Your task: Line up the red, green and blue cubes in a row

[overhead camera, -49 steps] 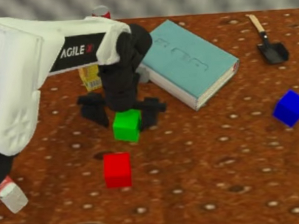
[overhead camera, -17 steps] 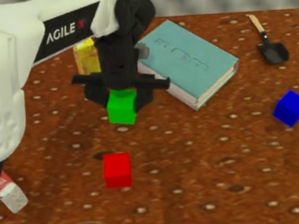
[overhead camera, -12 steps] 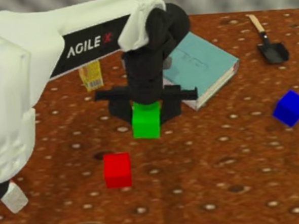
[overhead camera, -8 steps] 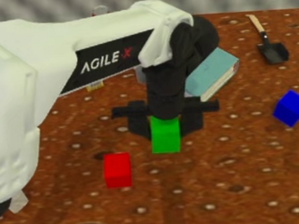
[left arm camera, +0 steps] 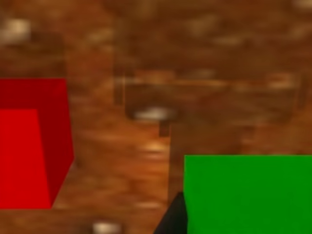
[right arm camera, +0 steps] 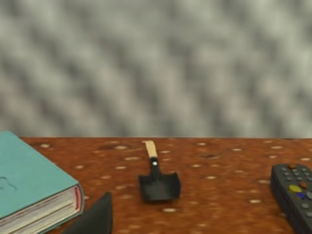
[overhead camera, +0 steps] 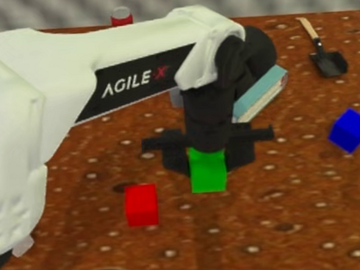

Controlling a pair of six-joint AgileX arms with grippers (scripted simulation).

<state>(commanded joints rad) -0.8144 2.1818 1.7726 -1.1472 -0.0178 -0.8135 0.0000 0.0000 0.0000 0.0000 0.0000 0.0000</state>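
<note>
left gripper (overhead camera: 206, 150) is clamped on the green cube (overhead camera: 207, 170), black fingers either side of it, arm reaching in from the 9 o'clock side of the top view and covering most of the teal book (overhead camera: 264, 90). looks like the green cube is carried above the table (overhead camera: 295, 226) rather than resting on it, judging by how large it shows against the red one, but contact with the surface can't be confirmed. red cube (overhead camera: 141, 205) sits free on the table at roughly 8 o'clock from the green cube, near but clearly apart; left wrist view agrees, red cube (left arm camera: 31, 146) to one side and green cube (left arm camera: 248, 192) close under the camera with bare table between them. blue cube (overhead camera: 349, 129) is well apart at 3 o'clock, near the table's right edge, untouched. right arm isn't in the top view; its wrist camera only looks across the small shovel (right arm camera: 157, 181), the book corner and a remote (right arm camera: 295, 192), so its claw state isn't visible. progress estimate: red looks to be the anchor, green is mid-placement and not yet released, blue not started. left to do, probably: set green down level with red, let go, then fetch blue and put it at 3 o'clock of green to close the row. red can (overhead camera: 121, 16) at 12 o'clock edge, irrelevant.
</note>
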